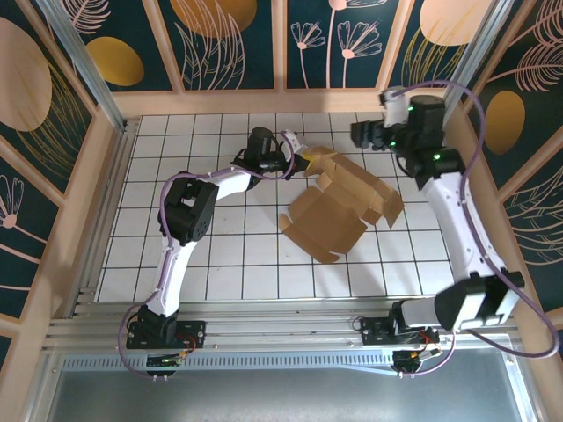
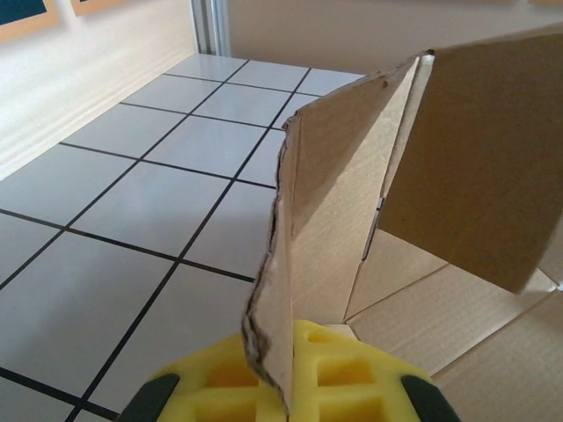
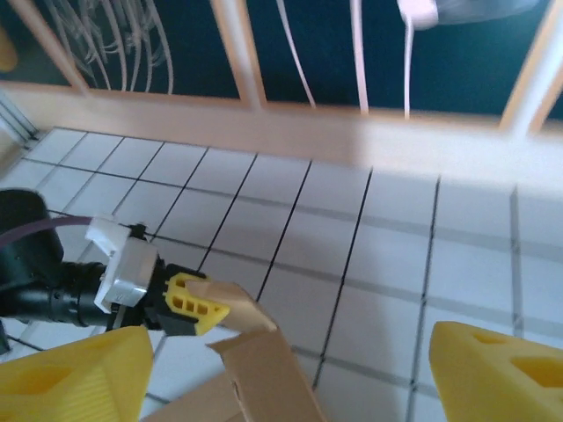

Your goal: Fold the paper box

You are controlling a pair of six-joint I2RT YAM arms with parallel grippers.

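Note:
The paper box (image 1: 339, 207) is a brown cardboard sheet, partly folded, lying mid-table with its flaps raised at the back. My left gripper (image 1: 303, 163) is at the box's back-left corner. In the left wrist view its yellow fingers (image 2: 352, 378) are shut on the ragged edge of an upright flap (image 2: 334, 193). My right gripper (image 1: 365, 134) hovers behind and to the right of the box, apart from it. Its yellow fingers (image 3: 501, 369) stand wide open with nothing held. Below them I see a flap of the box (image 3: 264, 378) and the left gripper (image 3: 198, 308) pinching it.
White tiled floor (image 1: 220, 255) lies around the box. A low wooden wall (image 1: 264, 101) runs along the back, with wooden side frames left and right. The arm bases sit on the metal rail (image 1: 281, 330) at the near edge.

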